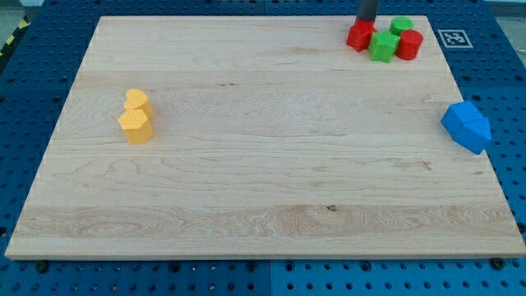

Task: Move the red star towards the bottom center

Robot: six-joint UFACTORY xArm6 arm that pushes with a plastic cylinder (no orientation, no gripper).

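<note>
The red star (359, 36) sits near the view's top right on the wooden board (263, 164). My tip (365, 23) stands right behind it, at its top edge, and seems to touch it. A green star (383, 46) lies against the red star's right side. A green round block (402, 25) and a red round block (409, 44) sit just right of those.
A yellow heart (136, 100) and a yellow hexagonal block (136, 126) sit together at the view's left. Two blue blocks (467, 126) sit together at the board's right edge. A marker tag (453, 38) lies off the board at top right.
</note>
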